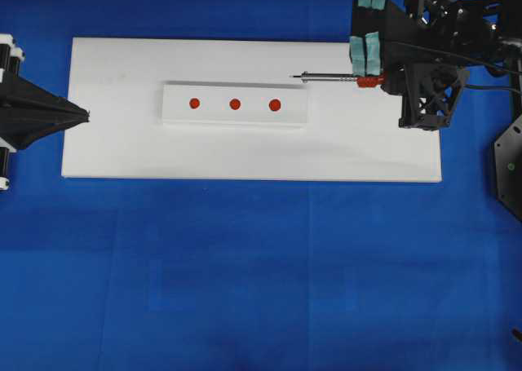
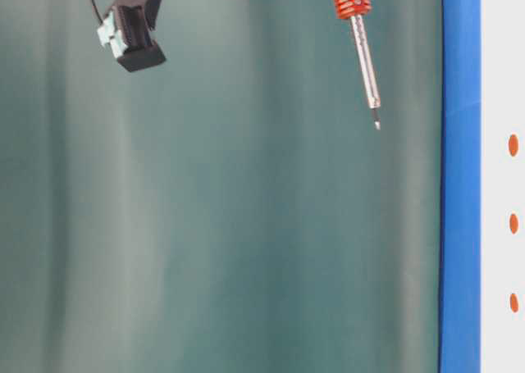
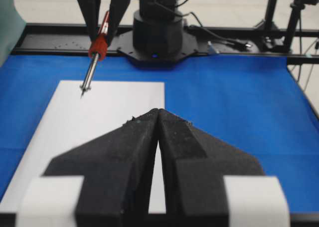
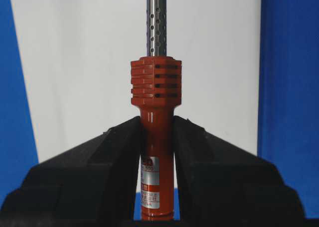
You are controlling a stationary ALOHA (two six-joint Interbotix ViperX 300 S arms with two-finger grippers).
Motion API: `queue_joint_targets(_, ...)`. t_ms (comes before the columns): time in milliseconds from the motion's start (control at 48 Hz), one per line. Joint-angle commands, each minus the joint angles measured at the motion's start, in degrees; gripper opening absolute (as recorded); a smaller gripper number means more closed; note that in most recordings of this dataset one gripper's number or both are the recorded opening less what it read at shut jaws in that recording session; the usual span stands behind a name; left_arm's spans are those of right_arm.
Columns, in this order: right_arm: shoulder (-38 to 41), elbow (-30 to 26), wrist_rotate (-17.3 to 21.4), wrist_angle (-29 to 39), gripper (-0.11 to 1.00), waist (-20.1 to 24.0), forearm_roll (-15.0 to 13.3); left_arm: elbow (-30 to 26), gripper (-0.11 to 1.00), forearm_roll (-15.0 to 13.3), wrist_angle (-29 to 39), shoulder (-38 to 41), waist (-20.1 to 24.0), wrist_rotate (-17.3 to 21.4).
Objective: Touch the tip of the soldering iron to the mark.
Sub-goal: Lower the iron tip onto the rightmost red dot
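The right gripper (image 4: 157, 137) was clamped on the soldering iron (image 1: 338, 79), its tip above the board (image 1: 106, 143) — short of the mark (image 1: 275, 105), last of 3 dots; contact remained. The left gripper (image 3: 158, 118) sat shut, idle.

The soldering iron (image 2: 363, 53) is seen at the upper right of centre, its red-orange ribbed collar uppermost and its silver shaft slanting down to a pointed tip, hanging before a green backdrop (image 2: 221, 225). Three red dots are ranged down the right edge; the mark (image 2: 513, 145) is the topmost.
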Motion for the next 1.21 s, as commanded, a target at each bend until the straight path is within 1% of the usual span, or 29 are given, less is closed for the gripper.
queue_joint_targets(0, 0.4, -0.7, 0.1, -0.7, 0.06, -0.2, -0.2, -0.7, 0.02, 0.1, -0.5, 0.2, -0.1, 0.0)
queue_joint_targets(104, 1.4, -0.6, 0.1, -1.2, 0.06, -0.2, -0.2, -0.7, 0.02, 0.1, -0.5, 0.2, -0.2, -0.1)
queue_joint_targets(708, 10.5, 1.9, -0.3, -9.9, 0.06, 0.4, -0.2, -0.7, 0.02, 0.1, -0.4, 0.3, -0.1, 0.0)
queue_joint_targets(937, 13.2, 2.5, -0.2, -11.6, 0.06, 0.4, -0.1, -0.7, 0.02, 0.1, -0.4, 0.2, -0.2, 0.0)
queue_joint_targets(1187, 14.1, 2.8, -0.3, -12.5, 0.06, 0.4, -0.1, -0.6, 0.02, 0.1, -0.4, 0.2, -0.2, 0.0)
